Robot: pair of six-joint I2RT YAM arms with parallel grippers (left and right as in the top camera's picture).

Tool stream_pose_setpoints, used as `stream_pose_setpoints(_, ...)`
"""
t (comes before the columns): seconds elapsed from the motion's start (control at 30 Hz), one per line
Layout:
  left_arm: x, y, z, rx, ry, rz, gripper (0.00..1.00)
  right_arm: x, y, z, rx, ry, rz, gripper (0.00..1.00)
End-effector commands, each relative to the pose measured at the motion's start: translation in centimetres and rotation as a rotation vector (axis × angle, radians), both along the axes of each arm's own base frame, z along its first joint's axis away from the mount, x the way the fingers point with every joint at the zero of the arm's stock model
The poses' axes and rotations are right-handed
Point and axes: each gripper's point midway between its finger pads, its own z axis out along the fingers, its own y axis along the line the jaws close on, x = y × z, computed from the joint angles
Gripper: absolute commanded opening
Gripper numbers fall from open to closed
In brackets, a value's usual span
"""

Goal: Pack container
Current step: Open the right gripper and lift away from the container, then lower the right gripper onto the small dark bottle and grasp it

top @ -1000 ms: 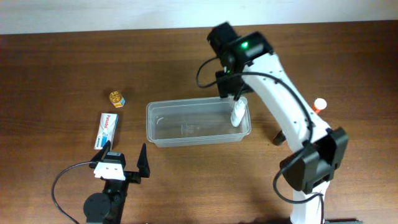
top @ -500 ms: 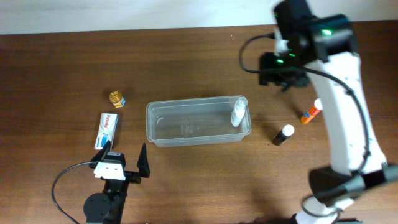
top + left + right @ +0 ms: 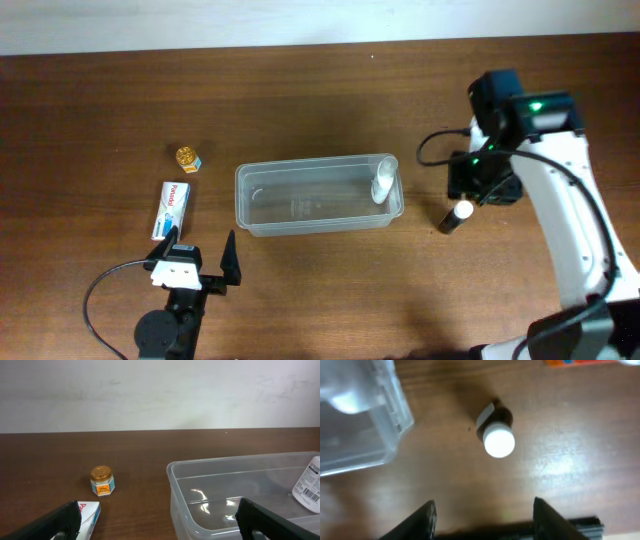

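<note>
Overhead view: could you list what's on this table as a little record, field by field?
container: clear tub, in the middle
inside it: one white bottle, at the right end
right of it: dark bottle with a white cap
left of it: box and small gold-lidded jar
left claw: open, empty, near the box
right claw: open, empty, above the dark bottle
</note>
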Motion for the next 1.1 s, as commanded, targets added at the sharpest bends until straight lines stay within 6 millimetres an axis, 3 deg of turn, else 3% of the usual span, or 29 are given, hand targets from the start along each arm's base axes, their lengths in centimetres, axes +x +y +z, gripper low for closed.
stream_pose_setpoints(0.0, 0.0, 0.2, -0.3, 0.016, 0.005, 0.010, 1.00, -0.4, -0.4, -2.8, -0.018, 0.026, 0.003, 0.54)
stream_pose_setpoints(0.13, 0.0, 0.2, -0.3, 0.016, 0.005, 0.010, 0.99, -0.2, -0.5, -4.7, -0.019, 0.020, -0.009, 0.55)
stream_pose_setpoints(0.33, 0.0, 0.2, -0.3, 0.016, 0.005, 0.010, 0.99, 0.5, -1.6, -5.3, -0.083, -0.008, -0.021, 0.58)
stream_pose_setpoints(0.6, 0.0, 0.2, -0.3, 0.016, 0.005, 0.010, 0.99, 0.3, -3.2, -7.8, -0.053, -0.007, -0.097, 0.59)
stream_pose_setpoints(1.07, 0.0, 0.2, -0.3, 0.016, 0.005, 0.010, 0.99, 1.3, -2.7, -8.4, -0.018, -0.035, -0.093, 0.57)
